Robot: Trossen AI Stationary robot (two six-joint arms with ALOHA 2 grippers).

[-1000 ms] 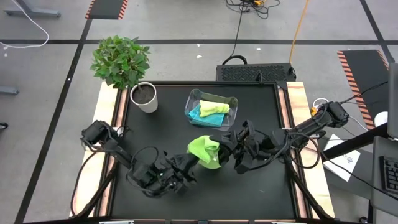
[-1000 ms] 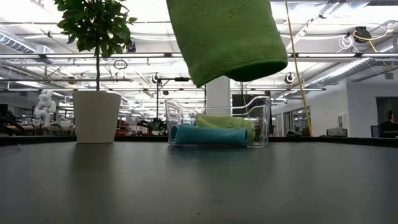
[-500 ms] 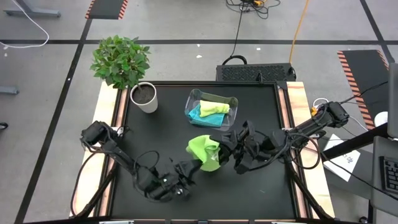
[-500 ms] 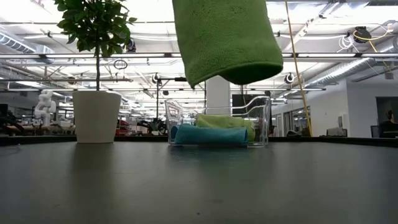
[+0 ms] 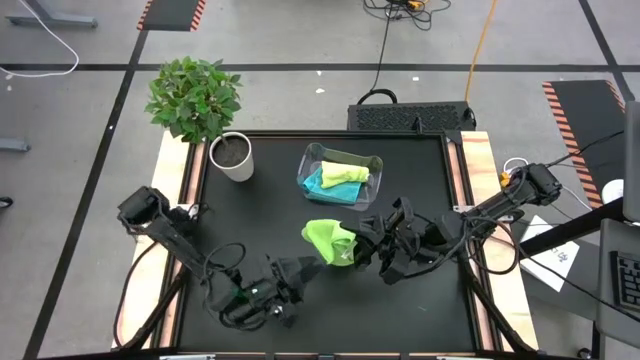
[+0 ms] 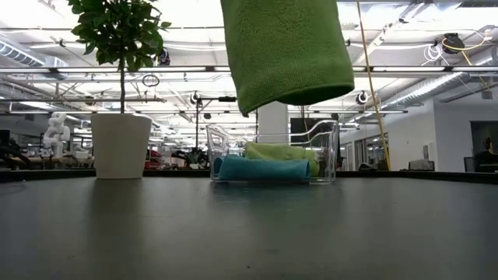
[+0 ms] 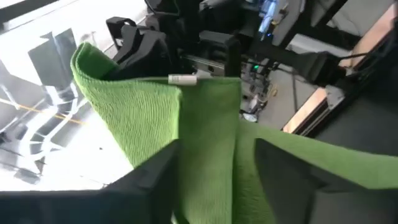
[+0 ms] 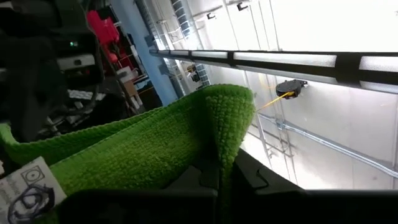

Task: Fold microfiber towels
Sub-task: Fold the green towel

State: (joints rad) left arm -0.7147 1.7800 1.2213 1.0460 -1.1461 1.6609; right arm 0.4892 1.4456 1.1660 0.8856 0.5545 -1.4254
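Observation:
The bright green towel point(image 5: 330, 243) hangs in the air over the table's middle, between my two grippers. Its folded lower end point(image 6: 288, 74) is clear of the table. My right gripper point(image 5: 362, 248) is shut on its right side. My left gripper point(image 5: 311, 264) comes at it from the near left, fingers point(image 7: 155, 180) standing apart on either side of a band of the towel point(image 7: 208, 130). A pale yellow-green towel point(image 5: 347, 173) and a turquoise towel point(image 5: 322, 184) lie folded in the clear bin point(image 6: 327, 148). My right gripper pinches a fold of the green towel point(image 8: 219, 146) between its two fingers, coming level from the table's right. The towel is lifted clear and drapes away from the fingers toward the left. Whether my left gripper's spread fingers touch the towel's band cannot be told.
A white pot with a green plant point(image 5: 231, 156) stands at the table's far left corner. The clear bin point(image 5: 308, 170) sits at the far middle. The black table top point(image 5: 250, 220) has wooden strips point(image 5: 178, 190) along its left and right sides.
My left arm has drawn its wrist a little toward the table's near edge and turned its gripper about. The green towel stays lifted. In the low view it hangs narrower and its lower end sits slightly lower than before.

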